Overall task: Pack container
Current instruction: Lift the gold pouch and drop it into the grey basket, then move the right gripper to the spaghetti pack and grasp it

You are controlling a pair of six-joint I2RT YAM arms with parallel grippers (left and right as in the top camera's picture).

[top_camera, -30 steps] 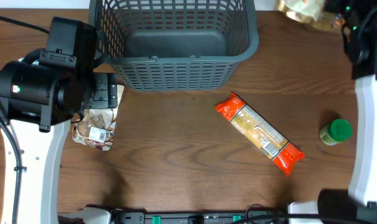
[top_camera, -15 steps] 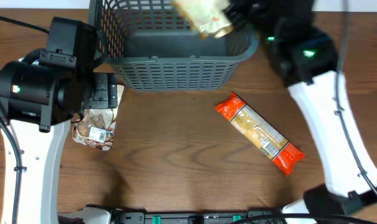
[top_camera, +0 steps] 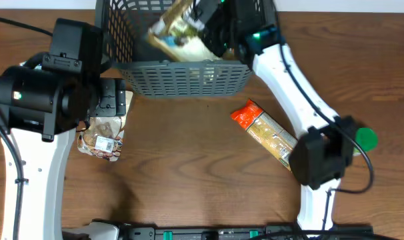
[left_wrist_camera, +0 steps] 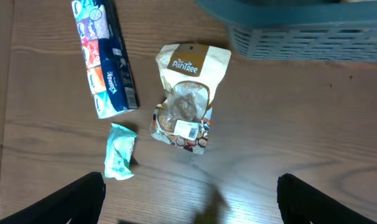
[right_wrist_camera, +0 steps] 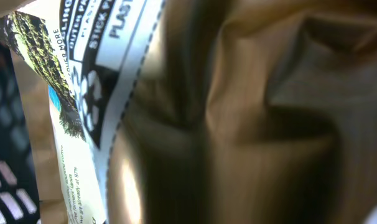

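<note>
The dark grey mesh container (top_camera: pixel 182 79) stands at the back middle of the table. My right gripper (top_camera: pixel 212 27) is shut on a brown and white snack bag (top_camera: pixel 179 33) and holds it inside the container. That bag (right_wrist_camera: pixel 238 112) fills the right wrist view and hides the fingers. My left gripper (left_wrist_camera: pixel 191 202) is open above the table, at the left of the container. A clear-window cookie pouch (left_wrist_camera: pixel 188 99) lies under it, also seen overhead (top_camera: pixel 103 137).
An orange-ended pasta pack (top_camera: pixel 275 141) lies right of centre. A green-lidded jar (top_camera: pixel 363 139) stands at the right. A tissue multipack (left_wrist_camera: pixel 104 56) and a small teal packet (left_wrist_camera: pixel 120 158) lie left of the pouch.
My right arm has swung from the far right corner leftward over the container, carrying the snack bag. The left arm has not moved.
</note>
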